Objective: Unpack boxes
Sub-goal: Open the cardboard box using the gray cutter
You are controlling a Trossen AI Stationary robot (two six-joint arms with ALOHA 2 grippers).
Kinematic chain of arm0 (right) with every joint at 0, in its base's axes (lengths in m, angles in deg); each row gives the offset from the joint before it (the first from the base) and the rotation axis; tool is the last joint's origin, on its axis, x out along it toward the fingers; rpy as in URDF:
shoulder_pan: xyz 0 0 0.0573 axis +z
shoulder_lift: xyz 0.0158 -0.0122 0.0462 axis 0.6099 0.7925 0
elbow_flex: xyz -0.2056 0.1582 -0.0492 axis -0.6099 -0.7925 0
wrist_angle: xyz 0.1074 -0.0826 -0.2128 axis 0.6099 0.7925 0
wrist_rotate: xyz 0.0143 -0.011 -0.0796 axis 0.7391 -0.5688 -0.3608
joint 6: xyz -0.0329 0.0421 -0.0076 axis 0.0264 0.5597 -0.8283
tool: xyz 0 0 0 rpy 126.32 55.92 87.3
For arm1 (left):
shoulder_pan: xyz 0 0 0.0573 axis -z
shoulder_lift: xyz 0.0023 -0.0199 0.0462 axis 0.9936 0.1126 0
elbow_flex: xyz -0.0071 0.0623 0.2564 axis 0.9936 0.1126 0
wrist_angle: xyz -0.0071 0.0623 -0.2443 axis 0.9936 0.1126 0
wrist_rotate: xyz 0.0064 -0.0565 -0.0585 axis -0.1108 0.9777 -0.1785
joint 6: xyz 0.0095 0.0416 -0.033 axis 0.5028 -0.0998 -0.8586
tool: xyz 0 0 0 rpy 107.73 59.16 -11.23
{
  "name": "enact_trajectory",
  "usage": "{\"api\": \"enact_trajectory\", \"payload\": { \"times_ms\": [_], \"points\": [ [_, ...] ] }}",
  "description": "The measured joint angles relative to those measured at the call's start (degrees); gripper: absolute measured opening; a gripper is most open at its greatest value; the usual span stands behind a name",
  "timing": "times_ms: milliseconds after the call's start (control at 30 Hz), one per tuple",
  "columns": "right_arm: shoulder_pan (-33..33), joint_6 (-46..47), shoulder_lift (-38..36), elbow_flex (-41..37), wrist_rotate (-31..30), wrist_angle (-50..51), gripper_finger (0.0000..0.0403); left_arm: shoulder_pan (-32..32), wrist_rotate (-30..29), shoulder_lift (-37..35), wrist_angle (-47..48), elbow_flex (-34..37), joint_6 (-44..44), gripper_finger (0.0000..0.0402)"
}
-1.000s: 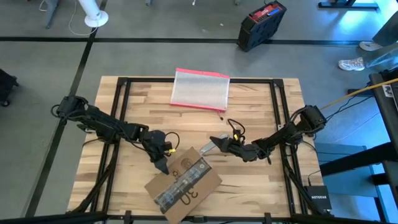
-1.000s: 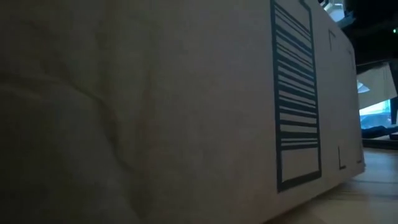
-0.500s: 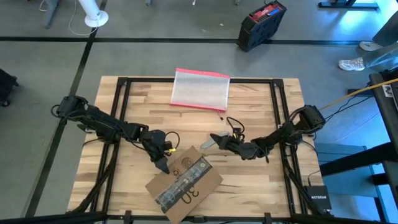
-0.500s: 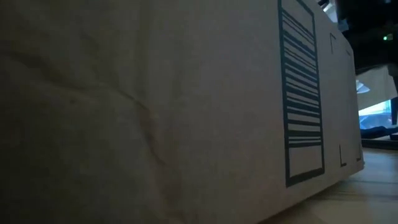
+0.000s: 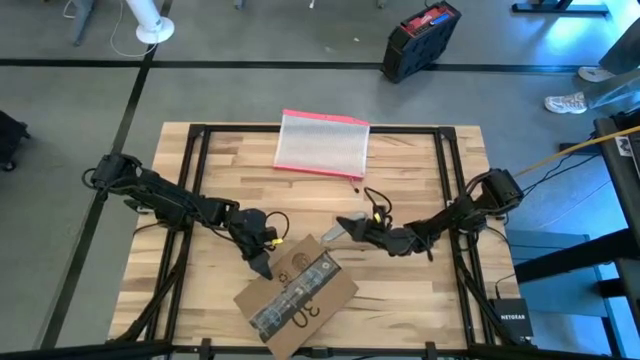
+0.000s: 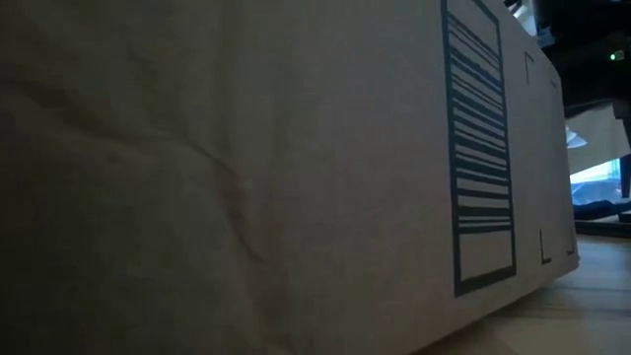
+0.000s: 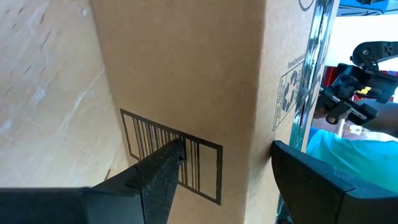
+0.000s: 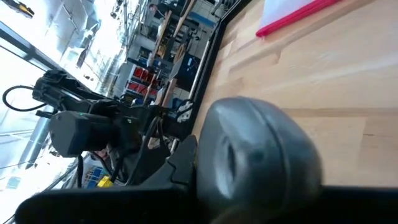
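1. While both arms reach in from the sides, the wooden worktop (image 5: 420,290) carries everything, with a dark metal frame running around it.
2. Toward the near edge lies the brown cardboard box (image 5: 295,293), turned at an angle, with a black printed tape strip (image 5: 293,292) across its top; its side fills the low view (image 6: 227,177), where a barcode (image 6: 481,158) shows.
3. At the far edge, well apart from the box, lies a clear pouch (image 5: 322,144) with a pink-red edge.
4. On the floor beyond the worktop stands a black and red case (image 5: 420,40).
5. At the box's far left side sits the left gripper (image 5: 261,266), its fingers (image 7: 155,180) spread apart on either side of a box edge.
6. Near the box's far right corner hovers the right gripper (image 5: 345,226), closed on a grey tool (image 8: 261,155).
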Motion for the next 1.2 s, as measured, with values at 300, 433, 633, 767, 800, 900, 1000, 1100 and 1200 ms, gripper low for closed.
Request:
{"api": "enact_trajectory", "payload": {
  "times_ms": [300, 433, 633, 767, 800, 900, 1000, 1100, 1200],
  "points": [
    [2.8, -0.2, -0.1, 0.1, 2.0, 0.1, 0.0065, 0.0, -0.1, 0.0, 0.0, 0.0, 0.2, 0.0239],
    [3.2, 0.0, -0.1, -0.4, 2.0, 0.0, 0.0065, 0.0, -0.2, 0.0, 0.0, 0.0, 0.0, 0.0239],
    [3.0, 0.3, -0.1, -2.1, 1.5, -2.0, 0.0065, 0.0, -0.3, 0.1, -0.2, 0.0, -0.5, 0.0239],
    [3.0, 0.0, -0.1, -2.7, 0.3, -3.3, 0.0065, 0.2, 0.3, 0.1, -1.0, 0.0, -0.8, 0.0239],
    [3.0, 0.0, -0.1, -2.7, 0.2, -3.3, 0.0065, 0.3, 0.6, 0.1, -1.7, 0.0, -0.8, 0.0239],
    [3.0, -0.2, -0.1, -2.7, 0.0, -4.4, 0.0065, 0.7, 0.8, 0.1, -3.9, 0.0, -1.8, 0.0239],
    [3.0, -0.7, -0.1, -2.7, 0.0, -5.8, 0.0065, 1.1, 0.8, 0.1, -4.2, 0.0, -2.1, 0.0239],
    [3.0, -0.8, -0.2, -2.7, 0.1, -6.4, 0.0065, 1.7, 1.7, 0.1, -4.2, 0.0, -2.5, 0.0239],
    [4.2, -0.2, -0.2, -2.7, -0.9, -6.6, 0.0065, 2.4, 2.2, 0.1, -4.1, 0.0, -3.2, 0.0239]
  ]
}}
